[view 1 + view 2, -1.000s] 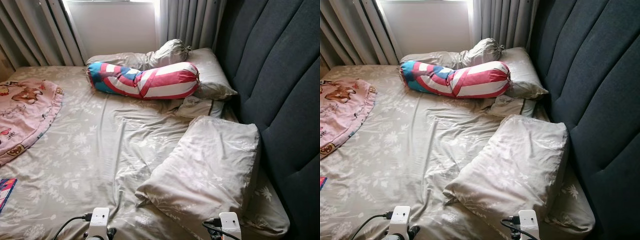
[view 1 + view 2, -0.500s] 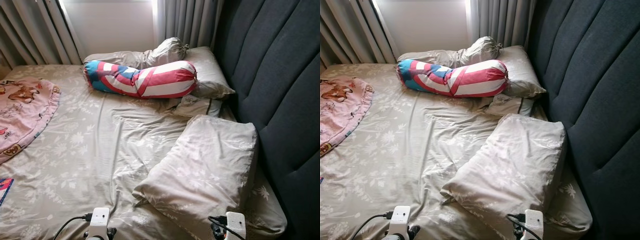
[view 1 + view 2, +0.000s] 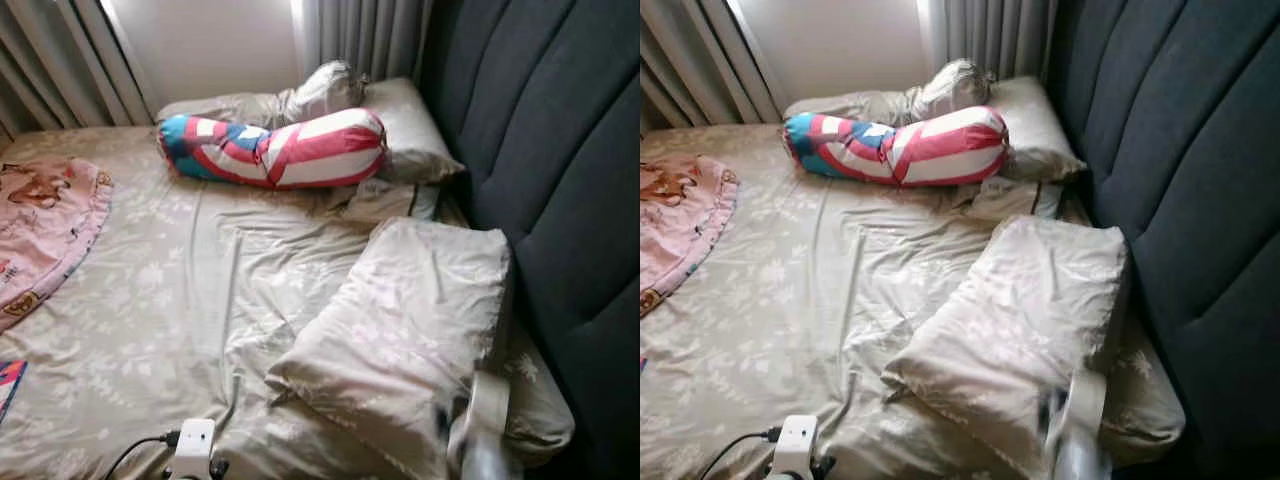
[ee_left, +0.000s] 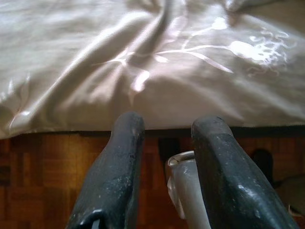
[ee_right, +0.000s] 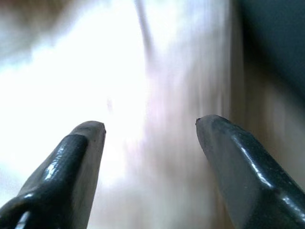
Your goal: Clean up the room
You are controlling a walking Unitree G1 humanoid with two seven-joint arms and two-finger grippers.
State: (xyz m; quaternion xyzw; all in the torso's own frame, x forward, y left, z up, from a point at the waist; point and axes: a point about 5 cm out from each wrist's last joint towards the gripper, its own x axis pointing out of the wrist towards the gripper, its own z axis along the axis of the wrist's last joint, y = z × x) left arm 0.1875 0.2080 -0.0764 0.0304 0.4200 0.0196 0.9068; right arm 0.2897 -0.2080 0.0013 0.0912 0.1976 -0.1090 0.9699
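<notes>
Across the bed (image 3: pixel 180 300), the wrinkled floral sheet is what we judge the tidying comes down to — with the loose pillows on it. We are at the bedside facing the curtained window, with the dark padded headboard (image 3: pixel 560 150) on our right. The big pillow (image 3: pixel 410 330) lies askew near that headboard, one corner hanging toward us. Farther up rest the striped red, white and blue bolster (image 3: pixel 280 150) and a second pillow (image 3: pixel 410 130) tucked behind it. A pink blanket (image 3: pixel 40 220) sprawls on the far left side.

Our right gripper (image 5: pixel 150 138) is blurred with motion, fingers spread apart and empty, aimed at pale bedding beside the headboard. To do this well, we would close on a thick fold at the pillow's near corner rather than on the slippery sheet beneath it.

Our left gripper (image 4: pixel 164 162) hangs low by the mattress edge over the wooden floor (image 4: pixel 43 176), its fingers a little apart with nothing between them.

Containers — we can make out none.
</notes>
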